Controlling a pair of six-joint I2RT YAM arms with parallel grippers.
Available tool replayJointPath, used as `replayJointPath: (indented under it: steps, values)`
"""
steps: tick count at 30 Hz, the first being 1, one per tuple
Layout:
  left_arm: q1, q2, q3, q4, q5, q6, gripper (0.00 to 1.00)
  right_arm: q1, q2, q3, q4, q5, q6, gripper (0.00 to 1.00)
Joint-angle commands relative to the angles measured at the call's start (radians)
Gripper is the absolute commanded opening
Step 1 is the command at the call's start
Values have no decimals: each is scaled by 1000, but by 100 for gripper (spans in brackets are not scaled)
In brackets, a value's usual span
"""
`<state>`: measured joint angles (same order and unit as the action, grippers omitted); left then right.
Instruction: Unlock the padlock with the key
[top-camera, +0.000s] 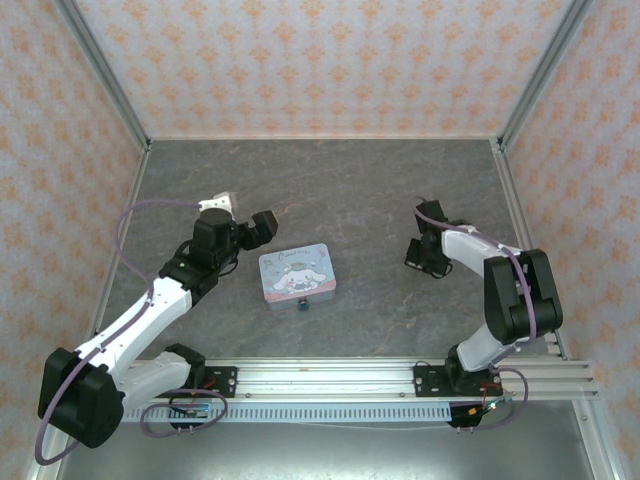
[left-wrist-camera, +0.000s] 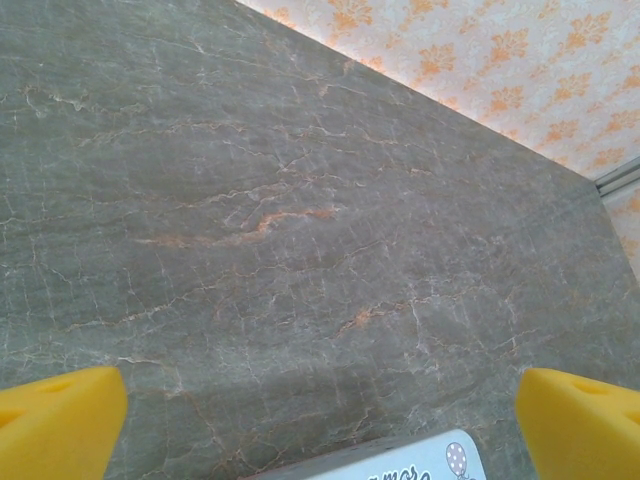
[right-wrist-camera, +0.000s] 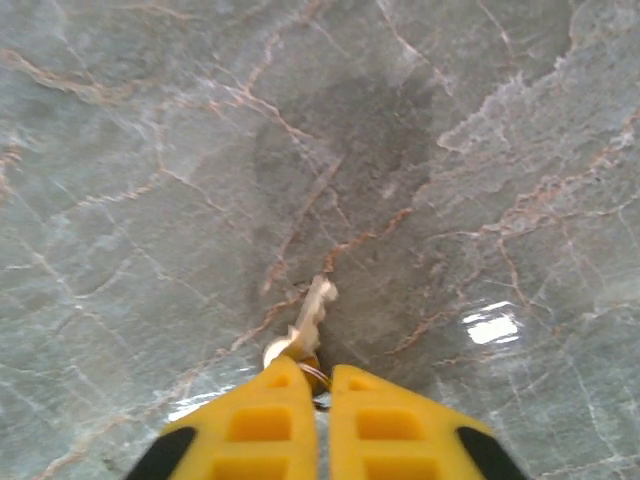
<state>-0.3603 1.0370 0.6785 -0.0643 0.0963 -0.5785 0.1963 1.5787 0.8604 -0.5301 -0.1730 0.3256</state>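
Since the grey marbled stone-look surface (top-camera: 380, 200) is the biggest thing, start there: flat, boxed in by orange-and-cream patterned walls (top-camera: 300, 60). My white-and-black left arm (top-camera: 150, 310) reaches in from the near left. My white-and-black right arm (top-camera: 500, 290) bends in from the near right.

The pale blue-and-pink rectangular cartoon tin (top-camera: 296, 272) lies flat near the middle of the surface, between the two arms and closer to the left one. The left wrist view catches a corner of the tin (left-wrist-camera: 420, 462) at its bottom edge.

My left hand (top-camera: 262, 228) sits just beyond the tin's far left corner. From the wrist, the left hand (left-wrist-camera: 320, 420) is spread wide, its yellow fingers (left-wrist-camera: 60, 425) far apart over bare surface.

My right hand (top-camera: 420, 255) is well apart from the tin, off to its right, pointed down at the surface. From the wrist, the right hand (right-wrist-camera: 318, 385) has its yellow fingers (right-wrist-camera: 270, 420) pressed together, pinching the head of the small silvery metal key (right-wrist-camera: 305, 325). The key's blade sticks out ahead of the fingertips, low over the surface. I can't tell if the tip touches.

The tiny dark teal padlock (top-camera: 301, 303) sits at the middle of the tin's near edge, touching it. Its shackle is too small to make out. Key and padlock are well apart.
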Motion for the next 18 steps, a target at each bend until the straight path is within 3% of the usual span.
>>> replayJointPath:
  steps: [1,12,18]
  values:
    - [-5,6,38,-33,-20,11,100,13,-19,-5,5,-5,-1,3]
    - [-5,-7,46,-34,1,3,100,32,-158,-2,49,-19,-85,0]
    - [-5,-18,87,-39,81,-91,100,35,-272,12,95,-142,-148,0]
